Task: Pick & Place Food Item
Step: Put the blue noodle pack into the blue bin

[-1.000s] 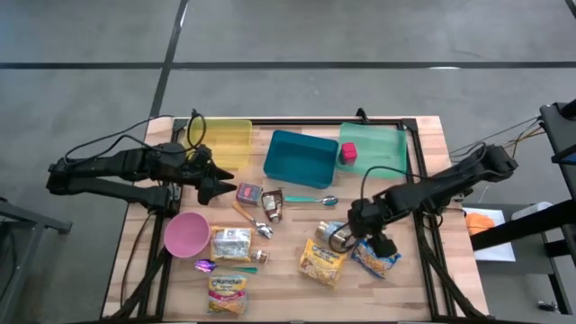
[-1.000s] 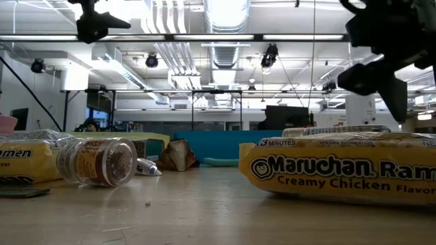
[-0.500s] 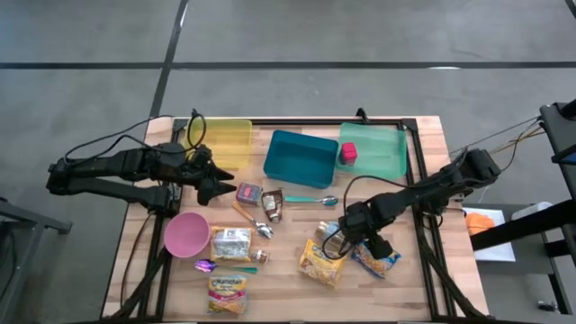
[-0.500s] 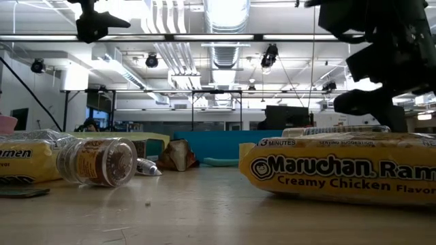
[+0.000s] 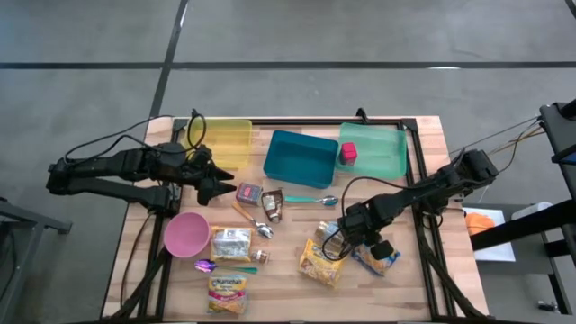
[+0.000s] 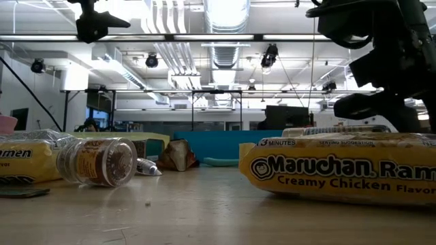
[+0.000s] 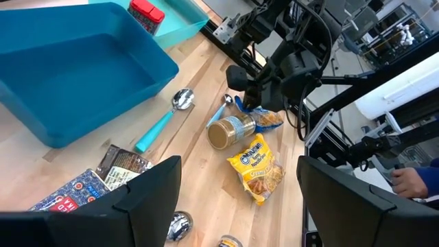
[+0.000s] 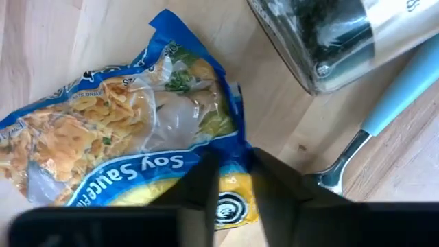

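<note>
A blue soy-sauce ramen packet lies flat on the wooden table at the near right. My right gripper stands over its left end, pointing down, shut on its edge. Beside it lie a jar on its side and a yellow ramen packet, which fills the low view. My left gripper hovers open above the table's left part with nothing between its fingers. My right gripper pinches the blue packet's crimped end edge between its two fingers. The fingers come from above, pointing steeply down. The packet lies flat on the table.
A teal bin, a green bin holding a red item, and a yellow bin line the far side. A pink bowl, more packets, spoons and small packs lie mid-table.
My right gripper has sunk toward the table, shifting slightly toward the left edge, and has come down onto the blue packet's end. The packet and jar have stayed where they were.
</note>
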Robot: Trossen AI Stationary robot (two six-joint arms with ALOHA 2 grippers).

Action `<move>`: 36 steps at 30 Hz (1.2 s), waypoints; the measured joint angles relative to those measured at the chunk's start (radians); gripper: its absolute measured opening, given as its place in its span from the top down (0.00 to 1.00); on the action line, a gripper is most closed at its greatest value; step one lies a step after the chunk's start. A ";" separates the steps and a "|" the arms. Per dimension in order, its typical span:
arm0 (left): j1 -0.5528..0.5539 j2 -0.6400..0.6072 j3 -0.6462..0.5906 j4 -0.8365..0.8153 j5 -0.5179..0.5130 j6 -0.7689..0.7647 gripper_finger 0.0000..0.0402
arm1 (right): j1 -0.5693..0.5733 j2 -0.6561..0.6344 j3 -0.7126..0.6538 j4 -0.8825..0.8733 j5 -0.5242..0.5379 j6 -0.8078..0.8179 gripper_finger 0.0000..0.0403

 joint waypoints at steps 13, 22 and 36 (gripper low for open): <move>0.000 0.000 0.000 0.000 0.000 -0.008 0.26 | 0.000 -0.001 0.000 0.002 0.003 0.002 0.98; 0.000 0.000 0.000 0.000 0.000 -0.023 0.26 | 0.000 -0.046 0.005 -0.009 0.033 0.062 0.98; 0.000 0.000 0.000 0.001 -0.001 -0.026 0.26 | -0.021 -0.197 0.004 -0.038 -0.028 0.728 0.93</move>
